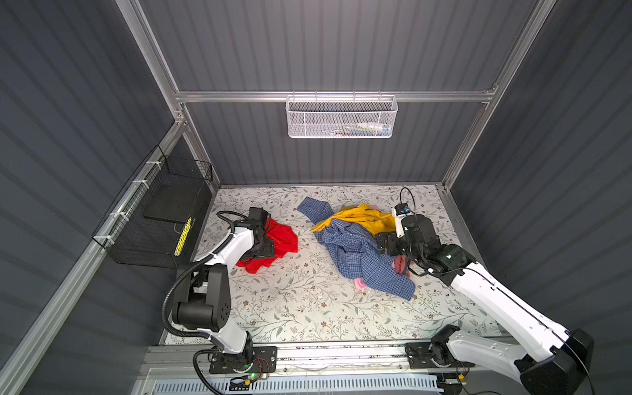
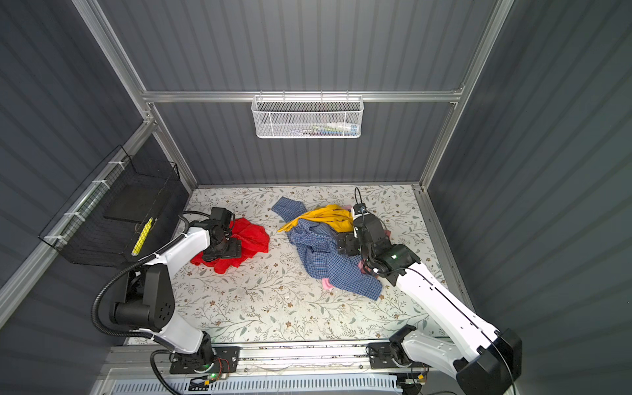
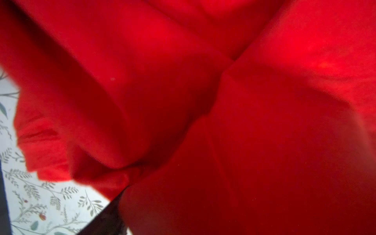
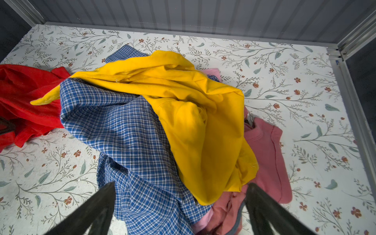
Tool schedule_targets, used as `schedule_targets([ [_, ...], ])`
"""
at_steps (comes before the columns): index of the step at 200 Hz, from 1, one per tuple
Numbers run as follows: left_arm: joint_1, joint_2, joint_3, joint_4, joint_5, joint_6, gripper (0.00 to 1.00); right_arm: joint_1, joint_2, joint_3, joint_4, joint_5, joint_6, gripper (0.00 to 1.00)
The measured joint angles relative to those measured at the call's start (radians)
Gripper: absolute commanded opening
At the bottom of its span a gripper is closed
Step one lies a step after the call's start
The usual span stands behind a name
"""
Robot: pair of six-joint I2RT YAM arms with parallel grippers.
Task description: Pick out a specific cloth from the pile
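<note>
cloth point(image 1: 285, 239): red, crumpled on bench point(image 1: 290, 307), well apart from pile point(image 1: 355, 253) | left end effector point(image 1: 263, 251): directly over cloth, spread or pinching, cannot tell | right end effector point(image 4: 180, 185): spread, empty, at pile's edge | risk: thin fabric may snag on left end effector, drag toward pile

Smooth red cloth point(image 3: 183, 101) with faint sheen, matt yellow garment point(image 4: 193, 122), woven blue checked shirt point(image 4: 122, 126), matt pink piece point(image 4: 270, 158), matt floral-printed table point(image 4: 295, 67), white metal mesh basket point(image 1: 342, 119).
</note>
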Motion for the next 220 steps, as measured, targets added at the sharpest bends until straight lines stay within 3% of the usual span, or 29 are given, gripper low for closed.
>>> schedule_targets([
  [52,-0.029,-0.118,0.058,-0.063,-0.029,0.000,1.00,-0.022,-0.011,0.000,-0.009,0.011,-0.014,0.99],
  [94,-0.065,-0.113,0.155,-0.097,-0.050,0.012,1.00,-0.041,-0.022,0.000,-0.012,0.013,-0.025,0.99],
  [151,-0.103,0.016,0.244,-0.097,-0.058,0.058,1.00,-0.053,-0.019,0.000,-0.014,0.007,-0.025,0.99],
  [220,-0.123,0.256,0.235,-0.076,-0.030,0.085,1.00,-0.055,0.014,0.000,-0.029,-0.013,-0.024,0.99],
])
